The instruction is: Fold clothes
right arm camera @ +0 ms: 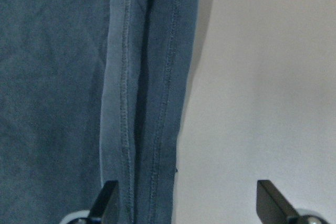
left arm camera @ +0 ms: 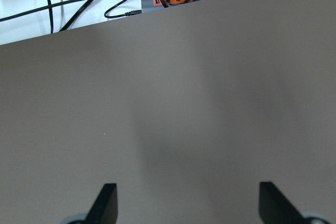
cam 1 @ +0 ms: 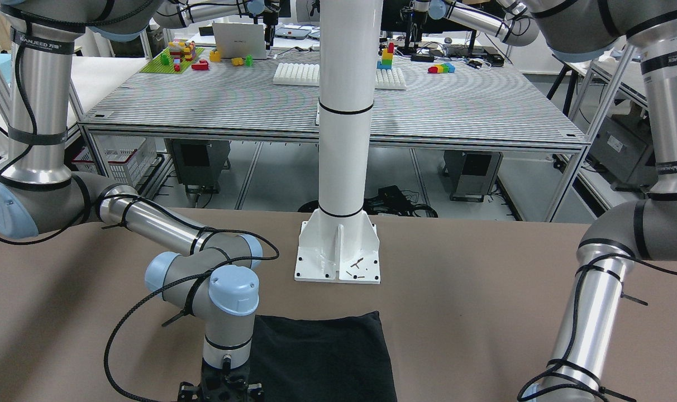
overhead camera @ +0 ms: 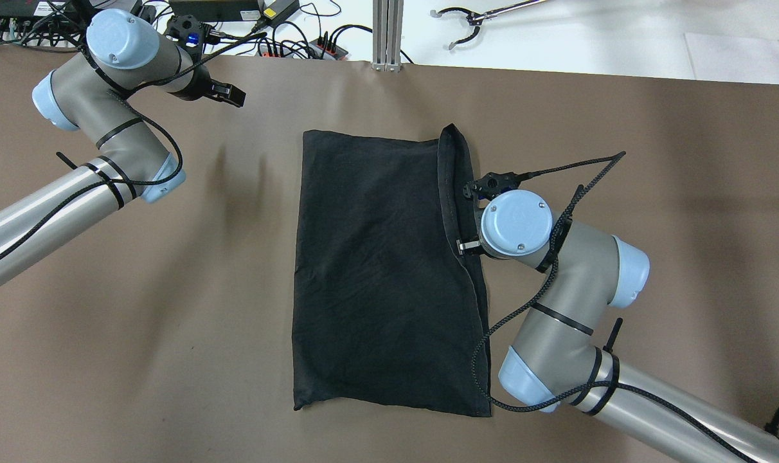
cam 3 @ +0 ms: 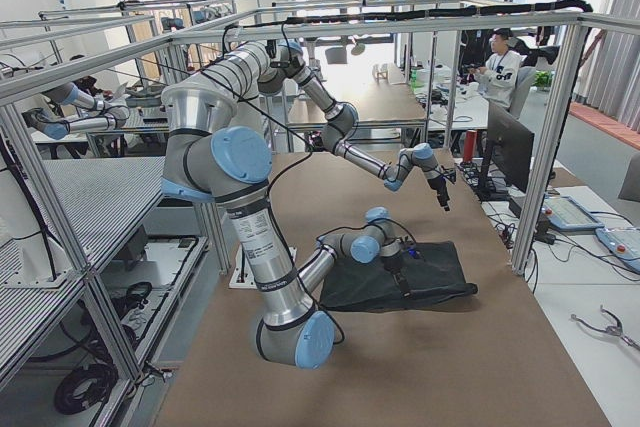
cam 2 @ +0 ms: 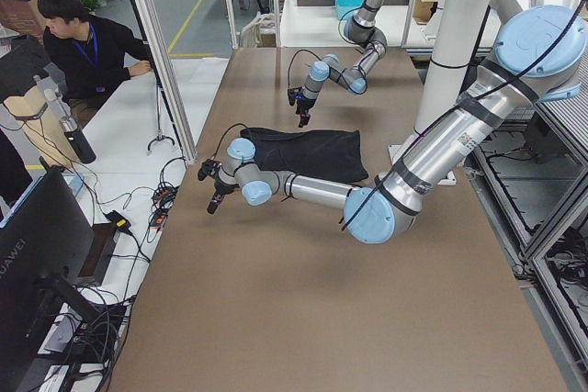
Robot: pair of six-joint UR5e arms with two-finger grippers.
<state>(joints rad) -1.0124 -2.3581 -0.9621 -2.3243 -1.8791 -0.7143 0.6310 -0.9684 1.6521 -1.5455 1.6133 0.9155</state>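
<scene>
Clothes (overhead camera: 383,270) lie flat, a black rectangle with doubled stitched hem (right arm camera: 142,77); left pincer (left arm camera: 187,184) and right pincer (right arm camera: 186,182) both spread.

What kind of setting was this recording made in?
Most likely a robotics lab: other robot arms at neighbouring stations, toy building blocks laid out on an aluminium-frame bench, and a person working alongside the brown table.
</scene>
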